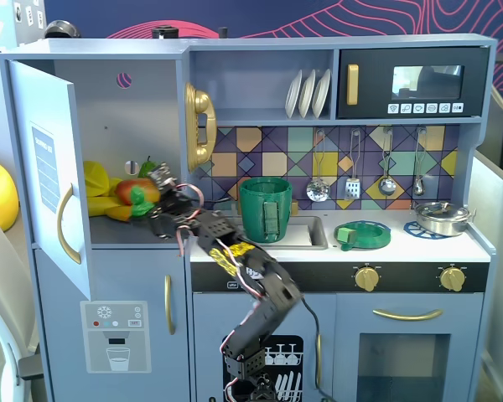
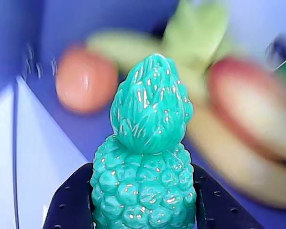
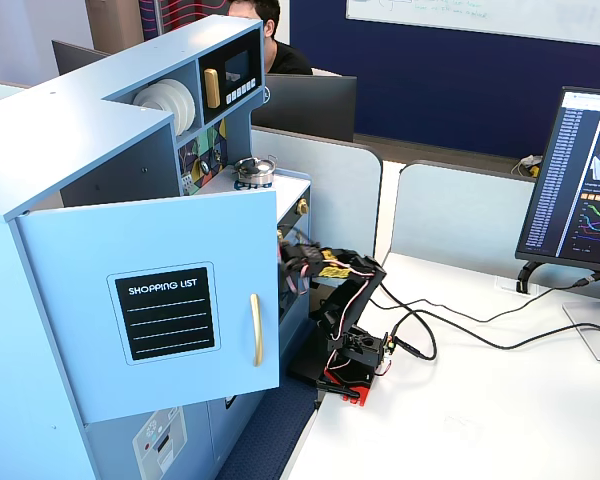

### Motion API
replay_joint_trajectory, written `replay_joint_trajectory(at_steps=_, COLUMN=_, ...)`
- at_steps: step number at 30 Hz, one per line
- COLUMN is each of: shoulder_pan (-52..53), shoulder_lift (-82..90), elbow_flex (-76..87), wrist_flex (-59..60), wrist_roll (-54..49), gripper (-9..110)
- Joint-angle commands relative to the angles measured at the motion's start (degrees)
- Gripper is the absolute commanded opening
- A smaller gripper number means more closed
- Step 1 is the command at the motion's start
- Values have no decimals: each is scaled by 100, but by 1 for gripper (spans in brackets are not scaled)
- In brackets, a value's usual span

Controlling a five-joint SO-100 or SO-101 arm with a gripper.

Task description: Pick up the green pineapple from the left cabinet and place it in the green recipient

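While the small bumpy green plastic pineapple (image 2: pixel 145 162) sits pinched between the dark fingers (image 2: pixel 71 202) at the bottom centre of the wrist view, inside the open pale blue cabinet (image 1: pixel 109 126) at left of a fixed view, I judge withdrawal wants a level, slow pull toward the tall dark green cylindrical pot (image 1: pixel 265 208) at centre, clear of the blurred fruit behind.

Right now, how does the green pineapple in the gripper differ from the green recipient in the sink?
The green pineapple is small, bumpy and leafy-crowned; the green recipient is a much larger smooth cylinder with a strap handle. The pineapple is clamped in the gripper at the open left cabinet; the recipient stands free in the sink. The pineapple looks brighter, the recipient darker. Both are green.
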Motion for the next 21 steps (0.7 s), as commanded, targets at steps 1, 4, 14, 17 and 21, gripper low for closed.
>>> replay_joint_trajectory(at_steps=1, shoulder_pan=325, shoulder_lift=1169, elbow_flex=88, wrist_flex=589, wrist_roll=-26, gripper=0)
replay_joint_trajectory(at_steps=4, shoulder_pan=782, shoulder_lift=1635, elbow_flex=97, wrist_flex=1125, wrist_roll=114, gripper=0)
replay_joint_trajectory(at_steps=14, shoulder_pan=2610, shoulder_lift=1960, elbow_flex=-457, wrist_flex=1872, wrist_roll=492, gripper=0)
replay_joint_trajectory(at_steps=17, shoulder_pan=3182, shoulder_lift=1652, elbow_flex=-589, wrist_flex=1529, wrist_roll=571, gripper=0)
replay_joint_trajectory(at_steps=21, shoulder_pan=3595, shoulder_lift=870, elbow_flex=-1046, wrist_flex=844, wrist_roll=756, gripper=0)
